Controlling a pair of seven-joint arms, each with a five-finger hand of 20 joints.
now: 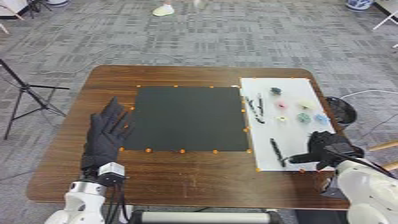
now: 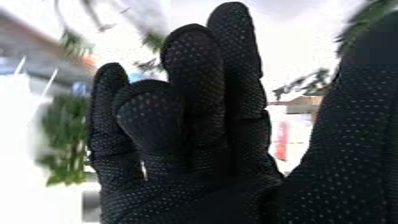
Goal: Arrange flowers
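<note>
Over the near right part of the white board (image 1: 269, 129) is my right hand (image 1: 327, 147), beside a dark stem-like piece (image 1: 276, 149). In the right wrist view the right hand (image 2: 200, 145) has its fingers mostly curled, its thumb apart, and holds nothing. Small flower heads lie on the board: a dark one (image 1: 275, 91), a pink one (image 1: 282, 105), a yellow one (image 1: 282, 118), a green one (image 1: 304, 118) and a blue one (image 1: 322, 119). Dark stems (image 1: 255, 110) lie at the board's left side. My left hand (image 1: 108, 126) is held open above the table, left of the black mat (image 1: 188, 119).
Orange markers line the edges of the mat and board on the brown table (image 1: 191, 182). A black bin (image 1: 341, 111) stands beyond the table's right edge. A tripod (image 1: 28, 90) stands on the floor at the left.
</note>
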